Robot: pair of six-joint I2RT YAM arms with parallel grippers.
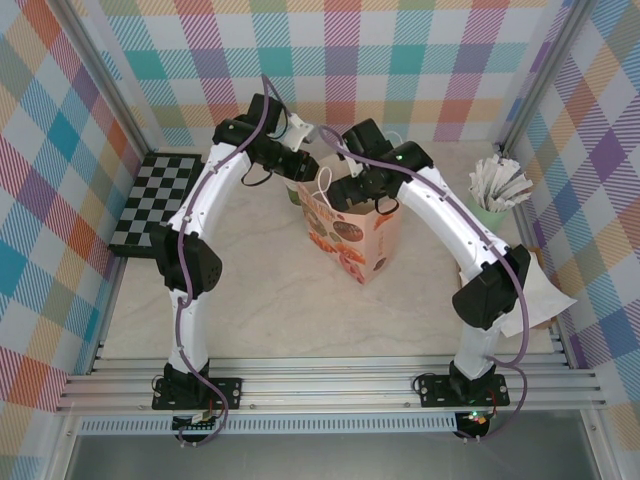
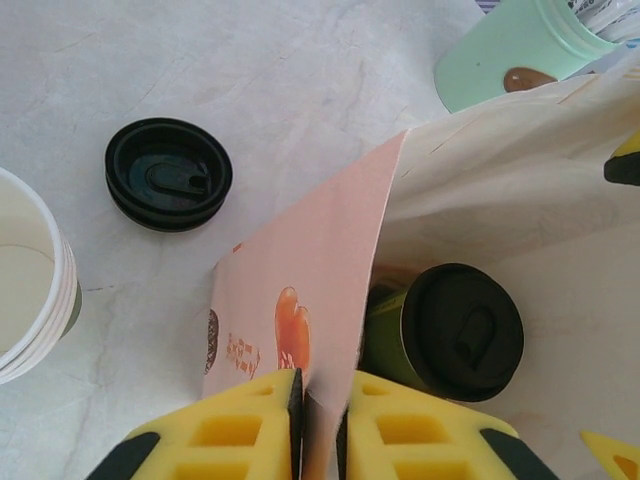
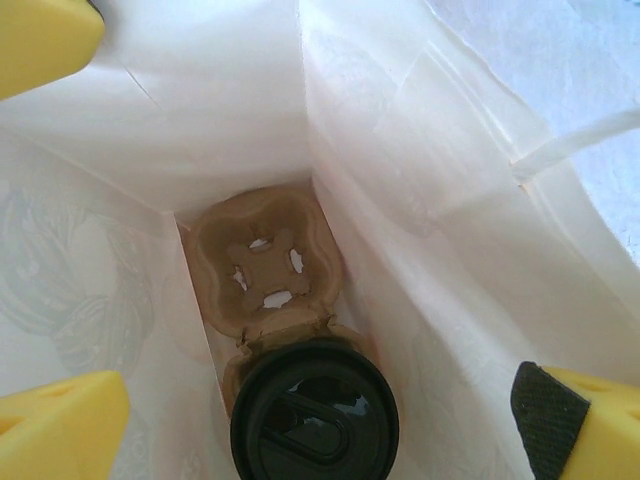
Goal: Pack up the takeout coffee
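Takeout coffee (image 3: 315, 418) stands upright at the bottom of the paper bag (image 3: 430, 200), black lid on, at one end of a cardboard carrier (image 3: 262, 255). Whether it is pressed fully into its pocket we cannot quite tell, since the lid hides the cup's foot. We see the right gripper (image 3: 318, 405) directly above it, fingers spread wide with nothing between them, so the cup lies straight down from the fingers and its long axis runs up toward the wrist. We judge that the coming move turns on this line: a lift out of the bag should go straight up, clear of the lid and the paper walls. The left gripper (image 2: 322, 425) is clamped on the bag's pink side wall at the rim, with the cup just beside and below it inside. A second black lid (image 2: 168, 173) lies on the table (image 2: 300, 70) outside the bag.
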